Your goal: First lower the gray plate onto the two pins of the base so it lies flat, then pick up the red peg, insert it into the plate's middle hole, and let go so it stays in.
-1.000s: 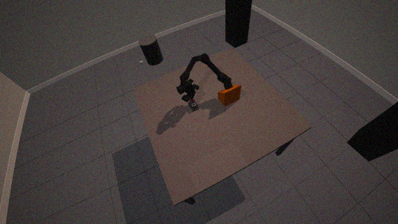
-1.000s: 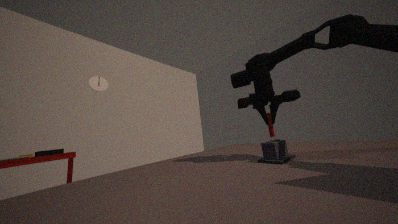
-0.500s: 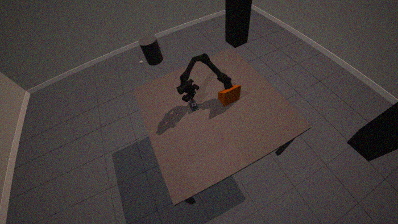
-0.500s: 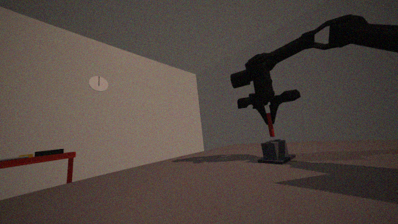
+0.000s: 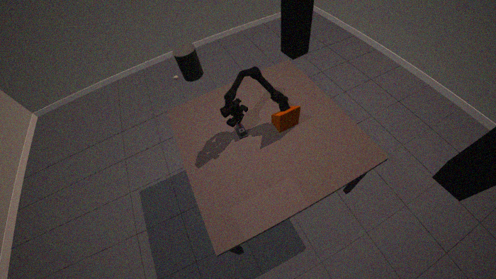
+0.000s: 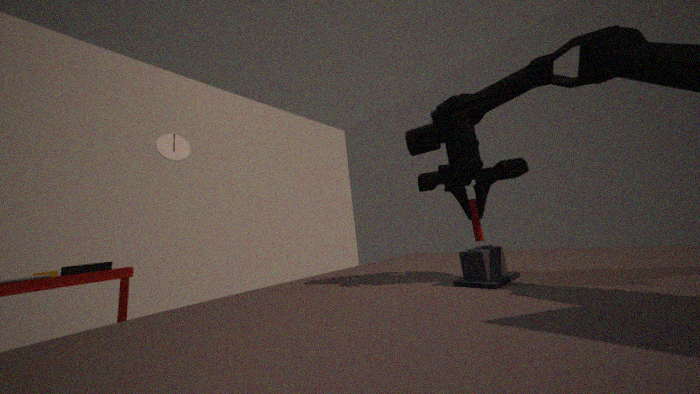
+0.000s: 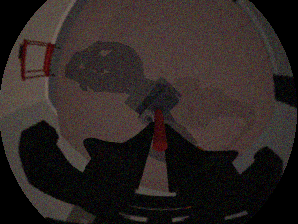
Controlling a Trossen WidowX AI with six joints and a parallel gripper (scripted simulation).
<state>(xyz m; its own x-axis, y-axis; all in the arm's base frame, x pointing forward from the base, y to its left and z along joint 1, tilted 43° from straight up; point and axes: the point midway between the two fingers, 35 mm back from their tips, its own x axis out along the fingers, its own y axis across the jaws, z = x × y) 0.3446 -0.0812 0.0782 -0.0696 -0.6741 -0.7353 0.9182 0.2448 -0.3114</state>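
Note:
My gripper (image 6: 474,210) (image 5: 238,124) (image 7: 158,125) is shut on the red peg (image 6: 476,224) (image 7: 158,132), which hangs nearly upright from the fingertips. The peg's lower end is just above the gray plate (image 6: 482,263) (image 5: 241,131) (image 7: 160,94), close over its top. The plate sits on the dark base (image 6: 487,283) on the table. In the wrist view the peg's tip points at the plate's near edge. The plate's middle hole and the pins are too dark to make out.
The arm rises from an orange block (image 5: 286,118) on the brown table (image 5: 283,170). A dark cylinder (image 5: 188,64) and dark pillars (image 5: 297,26) stand on the floor beyond. A red side table (image 6: 70,284) stands by the wall.

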